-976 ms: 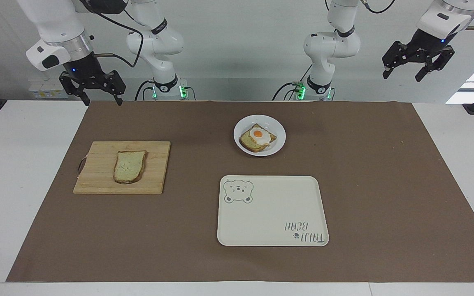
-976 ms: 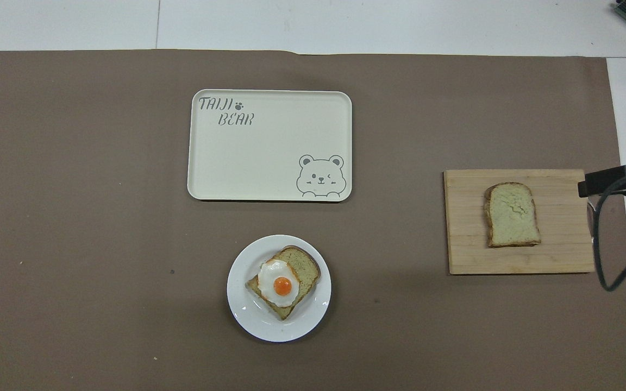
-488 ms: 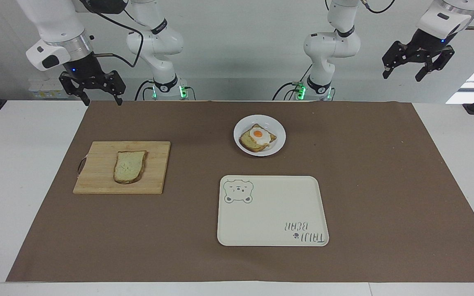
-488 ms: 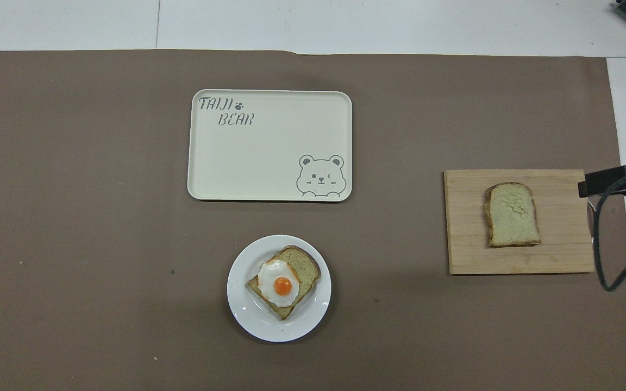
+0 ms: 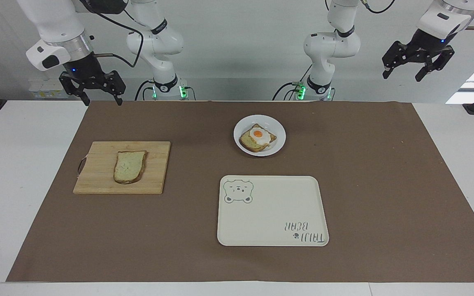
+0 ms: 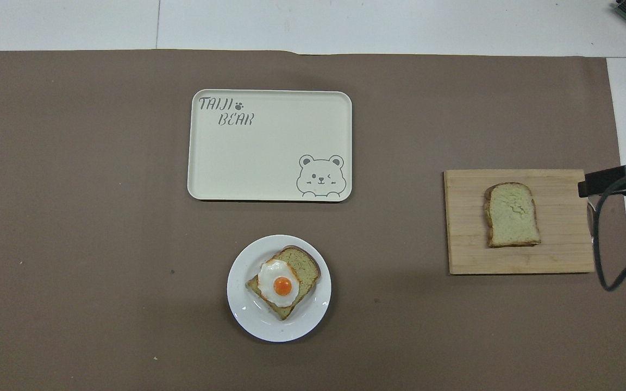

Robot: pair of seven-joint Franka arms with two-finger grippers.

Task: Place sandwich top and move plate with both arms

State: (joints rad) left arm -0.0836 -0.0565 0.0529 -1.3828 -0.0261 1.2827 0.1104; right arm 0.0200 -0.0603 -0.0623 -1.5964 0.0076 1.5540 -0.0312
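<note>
A brown mat [image 5: 237, 189] covers the table, bearing a cream tray [image 5: 273, 211], a wooden board [image 5: 122, 167] and a white plate [image 5: 259, 135]. The plain bread slice [image 5: 129, 166] lies on the board; an egg-topped slice [image 5: 257, 138] sits on the plate. Right gripper [image 5: 97, 97] and left gripper [image 5: 405, 73] hang raised, fingers apart.

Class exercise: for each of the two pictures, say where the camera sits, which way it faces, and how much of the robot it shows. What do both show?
Facing view: high across the table, facing the robots; both arms show, left claw and right claw raised, open.
Overhead view: above the robots' end, looking steeply down; only a black part shows at each side edge.
Shared: plate, sandwich top, cutting board, tray.
</note>
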